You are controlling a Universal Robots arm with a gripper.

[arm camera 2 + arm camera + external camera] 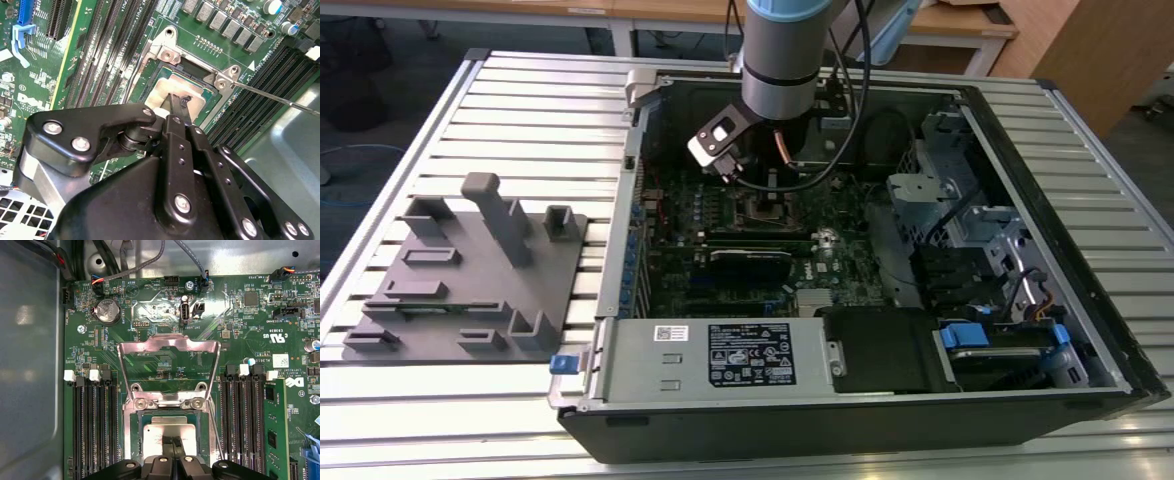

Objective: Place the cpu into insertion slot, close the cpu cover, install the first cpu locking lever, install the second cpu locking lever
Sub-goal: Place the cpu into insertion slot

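In insertion slot point(129, 440), cpu point(167, 429) flat; cpu cover point(168, 341) stands open; gripper point(172, 441) atop.

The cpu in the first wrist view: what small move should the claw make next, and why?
Probably lift the claw straight up a little. Its tips, shut, sit on the middle of the cpu, which seems to lie flat in the insertion slot, while the cpu cover is swung open, not over it.
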